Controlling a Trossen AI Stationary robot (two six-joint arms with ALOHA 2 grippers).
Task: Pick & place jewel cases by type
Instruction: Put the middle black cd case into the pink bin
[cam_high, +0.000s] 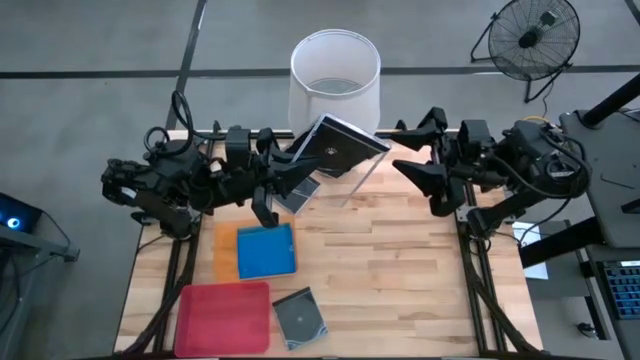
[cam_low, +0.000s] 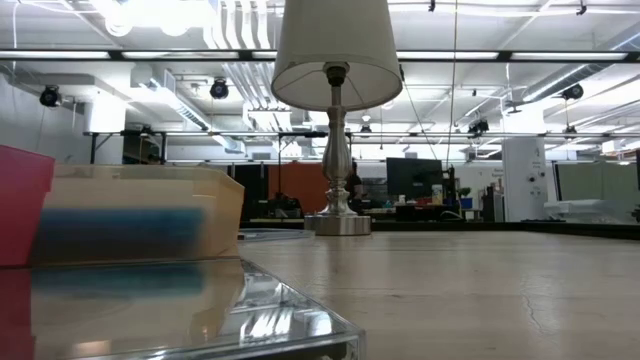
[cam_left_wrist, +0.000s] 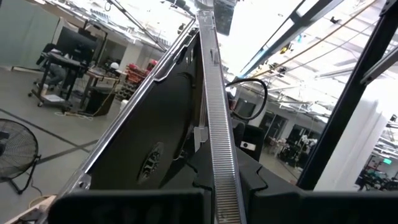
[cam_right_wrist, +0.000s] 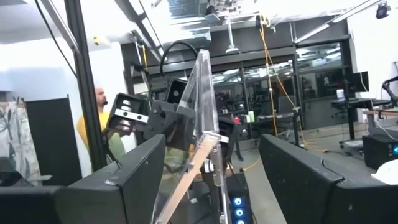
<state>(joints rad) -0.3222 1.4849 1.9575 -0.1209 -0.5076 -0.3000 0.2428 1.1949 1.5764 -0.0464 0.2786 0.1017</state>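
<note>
Black jewel case (cam_high: 335, 146) in left gripper (cam_high: 300, 150), airborne

White lamp (cam_high: 335, 75), floor fan (cam_high: 530, 35), orange tray (cam_high: 225, 250), pink tray (cam_high: 225, 318).

The wooden table (cam_high: 400, 270) carries an orange tray (cam_high: 224, 250), pink tray (cam_high: 222, 318), grey case (cam_high: 300, 318) and lamp (cam_high: 335, 75).
</note>
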